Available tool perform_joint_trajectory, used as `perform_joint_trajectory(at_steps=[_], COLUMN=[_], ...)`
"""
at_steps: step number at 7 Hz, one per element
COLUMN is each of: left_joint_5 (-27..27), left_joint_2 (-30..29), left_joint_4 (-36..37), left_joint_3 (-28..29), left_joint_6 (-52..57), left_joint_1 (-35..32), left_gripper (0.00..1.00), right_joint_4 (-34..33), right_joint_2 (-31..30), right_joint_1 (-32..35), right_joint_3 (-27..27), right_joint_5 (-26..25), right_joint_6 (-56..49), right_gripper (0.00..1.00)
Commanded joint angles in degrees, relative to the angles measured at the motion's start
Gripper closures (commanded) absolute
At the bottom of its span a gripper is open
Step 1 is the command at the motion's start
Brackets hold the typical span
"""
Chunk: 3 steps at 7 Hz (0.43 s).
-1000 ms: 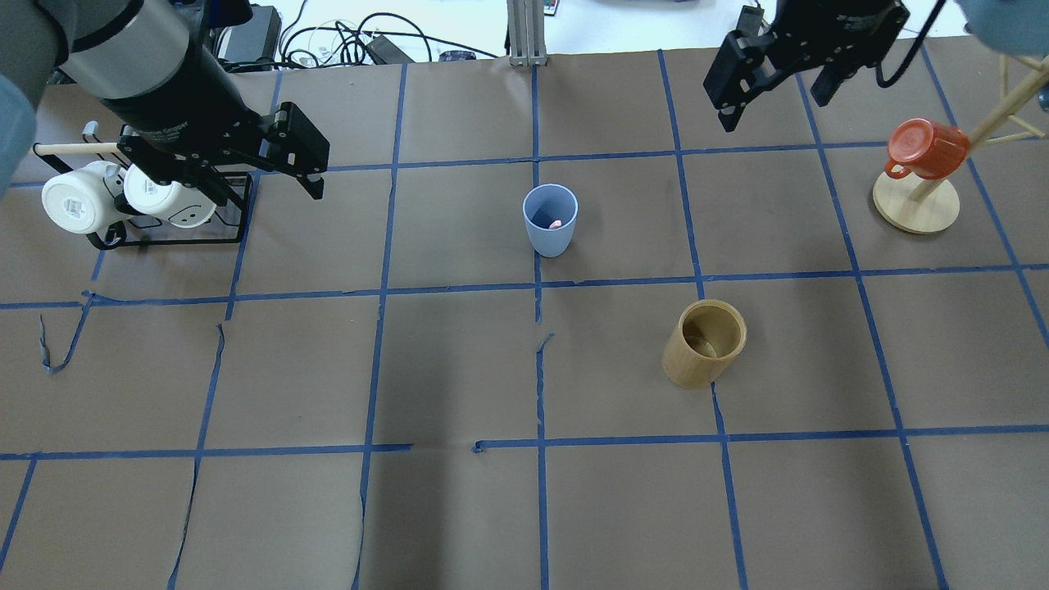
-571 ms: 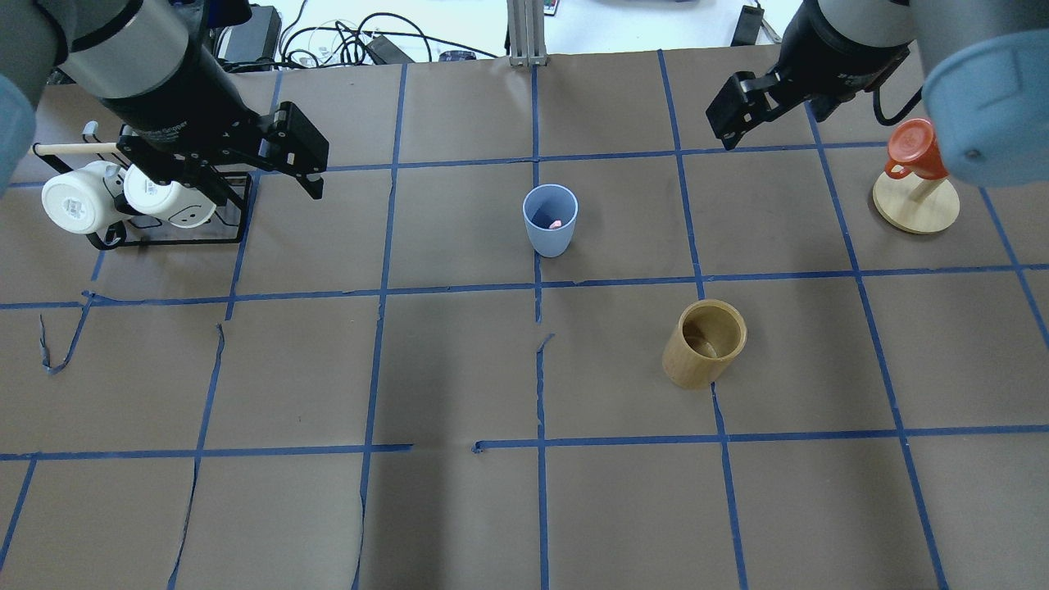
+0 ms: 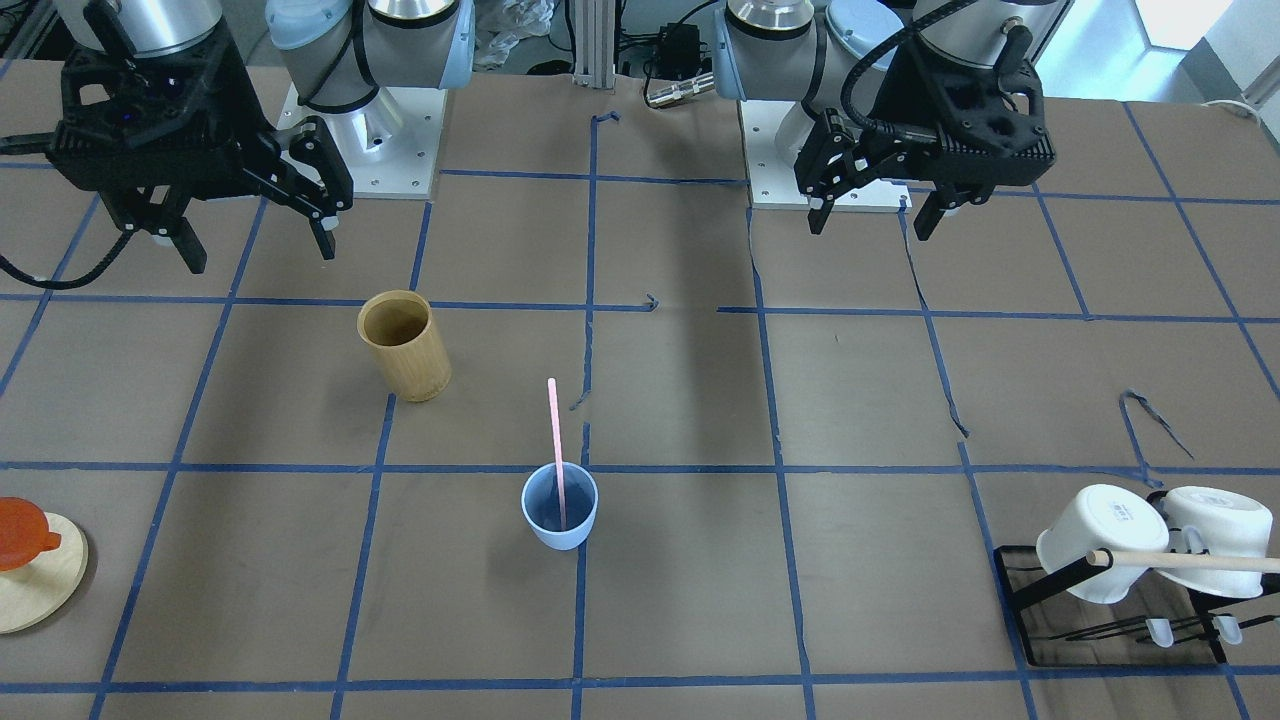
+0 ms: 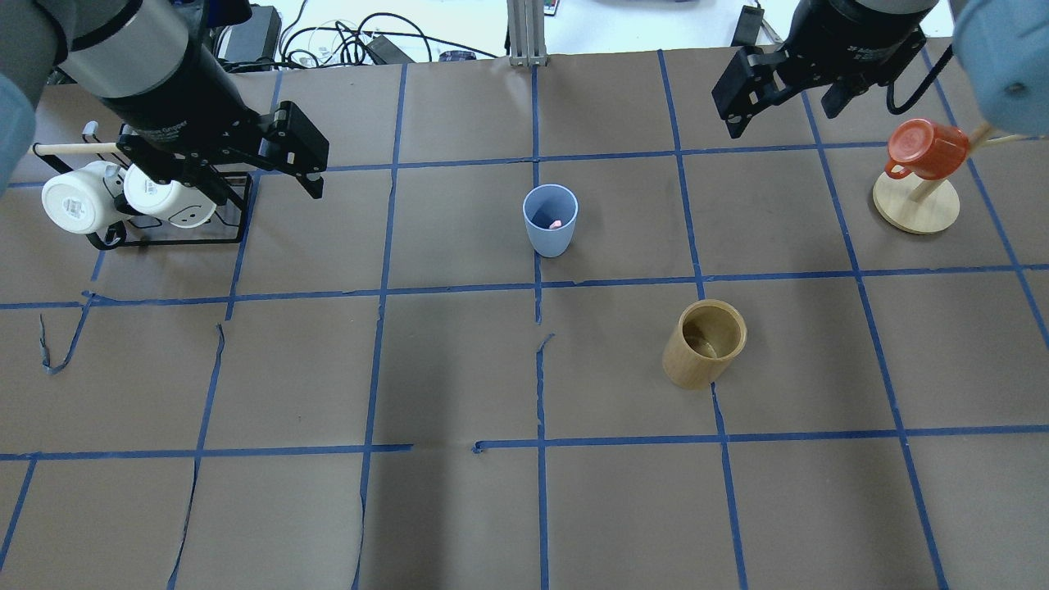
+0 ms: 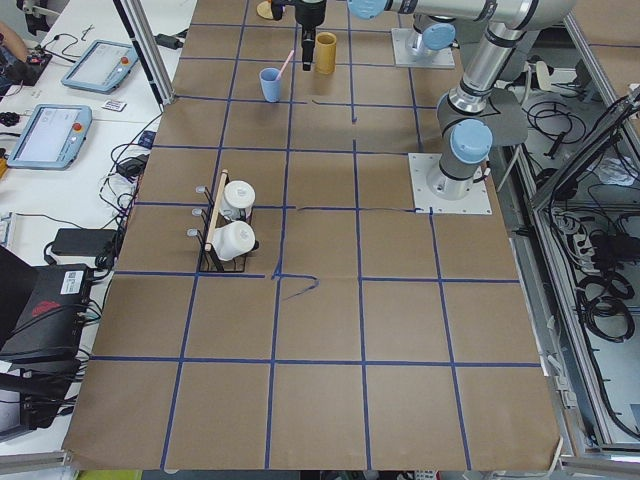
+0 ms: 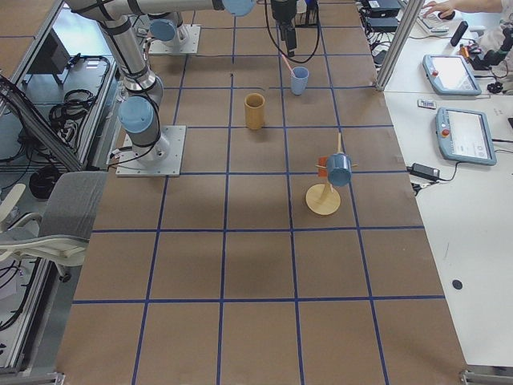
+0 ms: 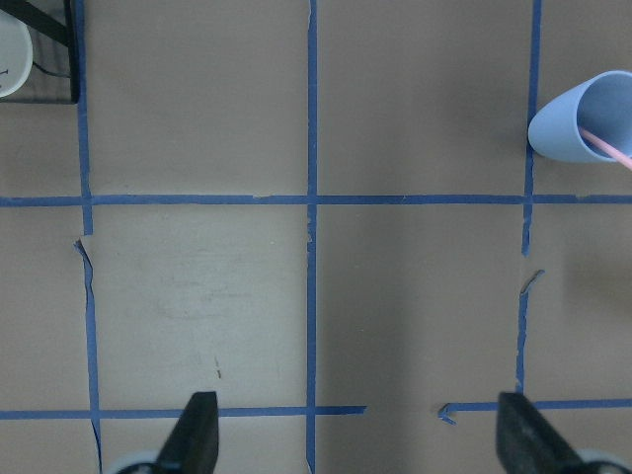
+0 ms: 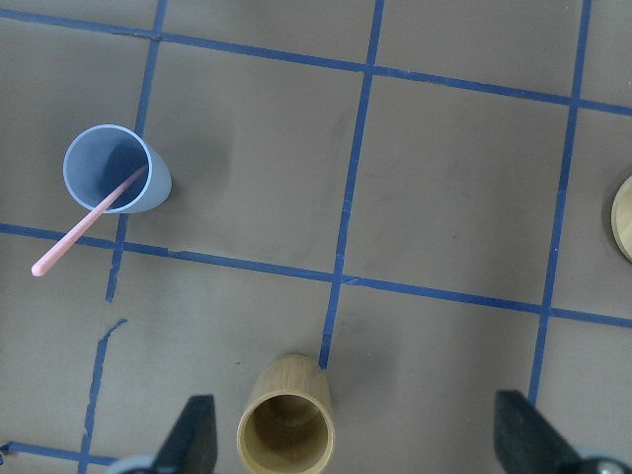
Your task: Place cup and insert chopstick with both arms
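The light-blue cup (image 3: 560, 512) stands upright near the table's middle, also seen from overhead (image 4: 550, 221). The pink chopstick (image 3: 554, 440) stands in it, leaning on the rim toward the robot; the right wrist view shows it sticking out of the cup (image 8: 84, 229). My left gripper (image 3: 870, 215) is open and empty, high above the table and well away from the cup (image 7: 578, 128). My right gripper (image 3: 258, 248) is open and empty, raised on the other side, away from the cup (image 8: 114, 168).
A tan bamboo cylinder (image 4: 705, 342) stands on the robot's right, nearer the robot than the cup. A black rack with two white mugs (image 4: 123, 197) is at the far left. A red mug hangs on a wooden stand (image 4: 915, 209) at the far right.
My right arm has swung and its gripper has shifted a little over the far right of the table. The left arm, cup and chopstick have not moved.
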Motion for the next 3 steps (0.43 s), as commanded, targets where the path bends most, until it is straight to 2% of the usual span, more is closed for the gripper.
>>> perform_joint_trajectory(at_steps=[1,3], left_joint_5=[0.0,0.1], left_joint_2=[0.0,0.0], left_joint_4=[-0.1,-0.1], left_joint_3=[0.0,0.0], left_joint_6=[0.0,0.0], left_joint_1=[0.0,0.0], left_gripper=[0.0,0.0], right_joint_4=[1.7,1.6], right_joint_2=[0.2,0.3], right_joint_1=[0.0,0.0], right_joint_3=[-0.4,-0.5], right_joint_5=[-0.4,-0.1], right_joint_6=[0.8,0.7], right_gripper=[0.0,0.0])
